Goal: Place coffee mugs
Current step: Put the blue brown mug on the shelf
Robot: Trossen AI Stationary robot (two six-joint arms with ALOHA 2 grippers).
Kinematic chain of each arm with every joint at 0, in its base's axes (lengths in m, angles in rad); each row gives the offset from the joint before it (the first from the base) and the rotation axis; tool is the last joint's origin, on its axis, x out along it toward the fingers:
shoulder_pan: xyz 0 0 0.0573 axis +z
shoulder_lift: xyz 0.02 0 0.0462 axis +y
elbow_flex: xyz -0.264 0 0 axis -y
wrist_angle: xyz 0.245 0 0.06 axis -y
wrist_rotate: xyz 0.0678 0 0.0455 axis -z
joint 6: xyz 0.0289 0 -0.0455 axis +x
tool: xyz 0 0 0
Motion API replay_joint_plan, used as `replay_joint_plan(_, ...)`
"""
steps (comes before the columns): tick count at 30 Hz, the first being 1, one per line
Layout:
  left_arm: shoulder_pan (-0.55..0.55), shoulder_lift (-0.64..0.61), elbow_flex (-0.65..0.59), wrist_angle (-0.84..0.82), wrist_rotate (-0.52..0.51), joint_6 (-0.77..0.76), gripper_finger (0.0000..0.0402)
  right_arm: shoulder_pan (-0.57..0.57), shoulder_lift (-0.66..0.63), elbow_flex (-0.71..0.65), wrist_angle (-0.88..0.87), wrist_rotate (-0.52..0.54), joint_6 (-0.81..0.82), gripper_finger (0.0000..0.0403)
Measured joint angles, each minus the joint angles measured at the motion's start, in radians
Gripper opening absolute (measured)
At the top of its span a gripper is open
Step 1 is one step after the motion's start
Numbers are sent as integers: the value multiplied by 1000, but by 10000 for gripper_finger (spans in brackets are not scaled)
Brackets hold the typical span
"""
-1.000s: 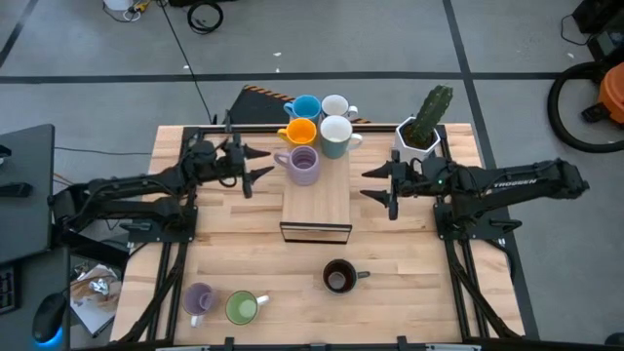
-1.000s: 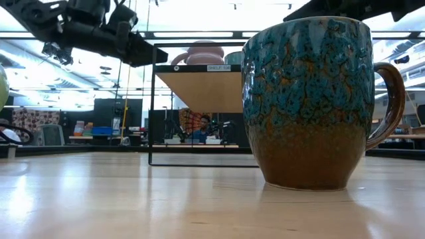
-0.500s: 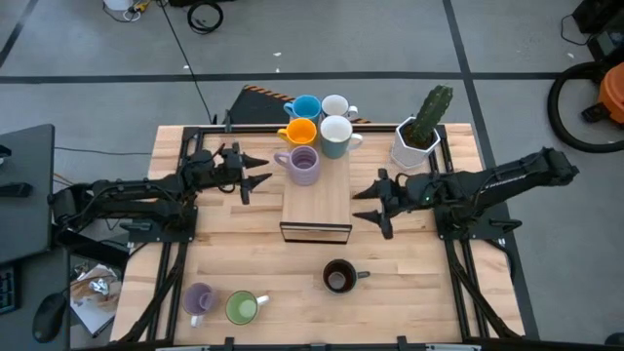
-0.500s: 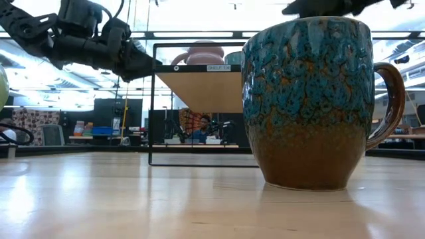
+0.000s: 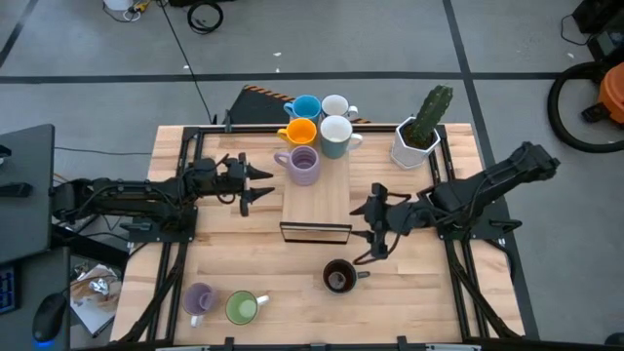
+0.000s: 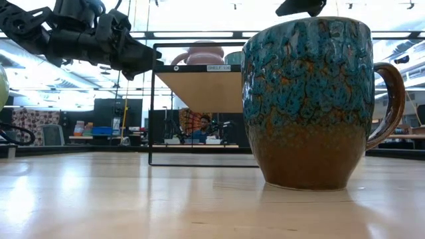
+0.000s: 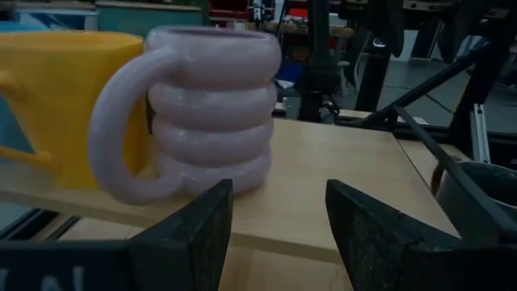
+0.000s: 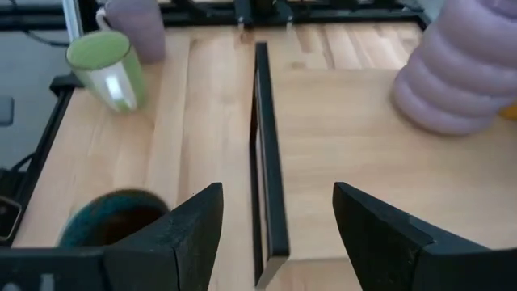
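Observation:
The dark brown mug (image 5: 338, 277), teal-glazed on its side (image 6: 312, 99), stands upright on the table near the front, its handle toward the right edge. My right gripper (image 5: 375, 226) hangs open just beyond it, beside the wooden shelf (image 5: 316, 200); its wrist view shows the mug's rim (image 8: 113, 218). My left gripper (image 5: 256, 185) is open left of the shelf, facing the ribbed lavender mug (image 7: 206, 113) that stands on the shelf's far end. Orange (image 5: 299, 132), light blue (image 5: 306, 107), white and teal mugs (image 5: 335, 135) cluster behind it. A lavender mug (image 5: 198, 298) and a green mug (image 5: 242, 308) stand at the near left.
A white hexagonal pot with a cactus (image 5: 417, 136) stands at the far right. The shelf's black metal frame (image 8: 266, 162) runs between my right gripper and the near-left mugs. Bare tabletop lies right of the dark brown mug and between it and the green mug.
My right gripper has swung from beside the cactus pot toward the table's near edge, along the shelf's right side, ending close to the dark brown mug and staying open. My left gripper has drifted slightly toward the near edge. No mug has moved.

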State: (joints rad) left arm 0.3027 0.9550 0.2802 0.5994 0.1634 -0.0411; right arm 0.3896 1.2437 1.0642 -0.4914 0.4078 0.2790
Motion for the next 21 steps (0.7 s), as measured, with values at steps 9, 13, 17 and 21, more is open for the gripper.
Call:
replay_joint_plan(9, 1, 0, 0, -19, -46, -1, 205, 16, 15, 3, -112, -62, 130, 240)
replay_joint_plan(13, 1, 0, 0, -38, -64, 0, 205, 17, 15, 3, -169, -140, 225, 240)
replay_joint_plan(17, 1, 0, 0, -40, -66, 0, 205, 34, 15, 3, -172, -165, 261, 240)
replay_joint_plan(21, 1, 0, 0, -44, -66, 4, 205, 74, 15, 3, -169, -164, 269, 237)
